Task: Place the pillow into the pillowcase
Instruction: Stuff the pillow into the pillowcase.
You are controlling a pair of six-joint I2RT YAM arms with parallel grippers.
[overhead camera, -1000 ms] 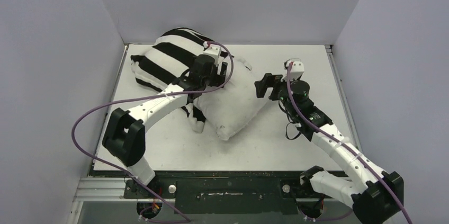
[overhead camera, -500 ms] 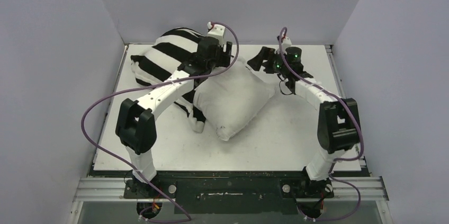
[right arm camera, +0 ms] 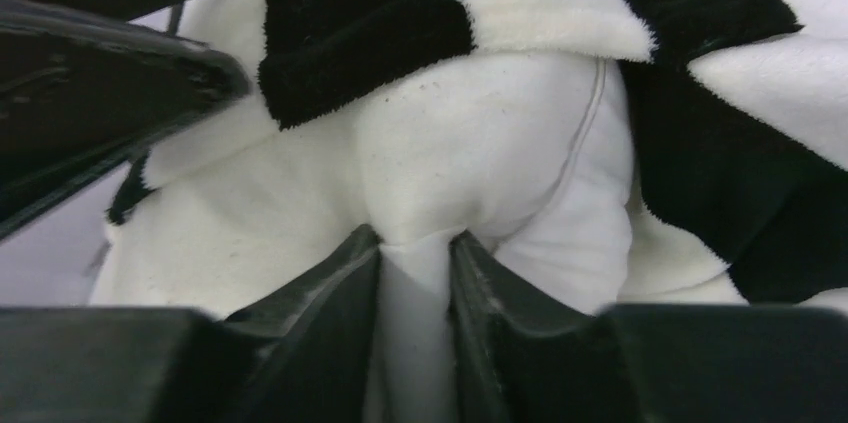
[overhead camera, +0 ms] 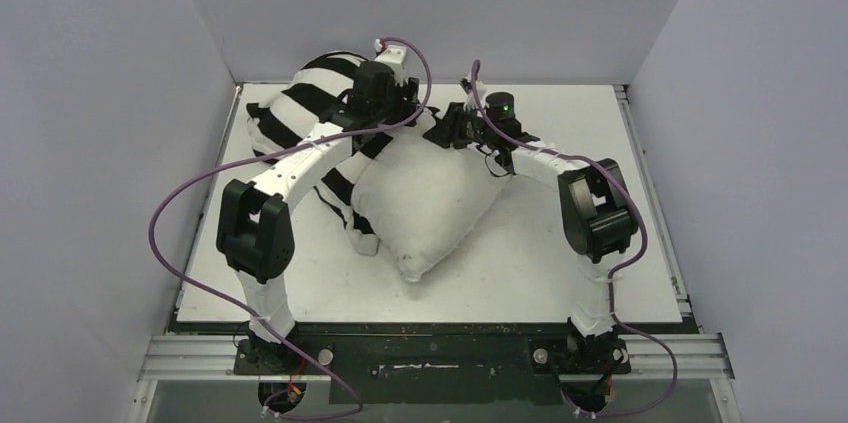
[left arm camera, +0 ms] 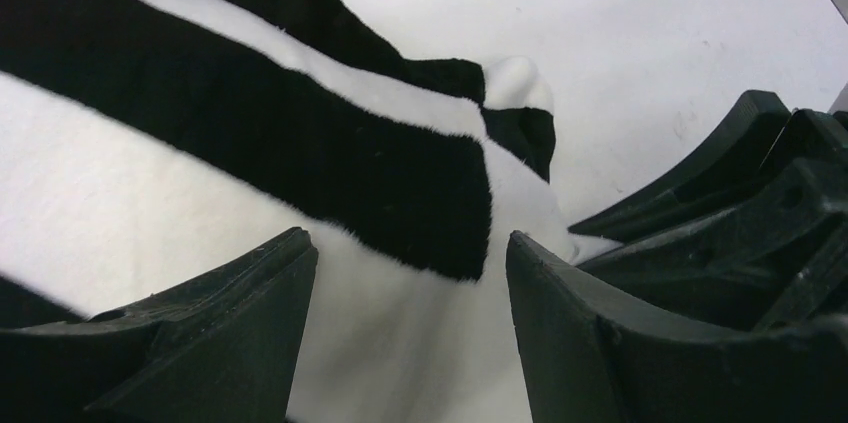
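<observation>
At upper centre of the top view, both grippers meet at the far corner of the pillow [overhead camera: 432, 205], where it runs into the pillowcase [overhead camera: 300, 103].

- Pillow: lies diagonally mid-table [overhead camera: 570, 273]. Its upper-left part is under striped cloth; its lower-right part is bare and points toward the bottom of the frame.
- Pillowcase: bunched at upper left, with a loose striped edge trailing down the pillow's left flank.
- Right gripper [right arm camera: 415, 241]: fingers drawn together on a pinched fold of off-white pillow fabric. Striped cloth sits just above and to the right of the pinch.
- Left gripper [left arm camera: 408, 243]: fingers apart, straddling a black-and-white band of the case, nothing clamped. The dark shape at the right of its wrist view is probably the other gripper, though the view is too close to be sure.

Step in hand, as I judge it: partial insertion. The corner is seized at the mouth of the case and the case edge is not yet gripped.

Next move calls for:
- The left fingers close on the striped hem, not on pillow fabric beneath it.
- The hem is then drawn toward the lower right over the corner, while the right holds the corner firm or feeds it inward.
- Keep the two sets of fingers from fouling; they are close together.
</observation>
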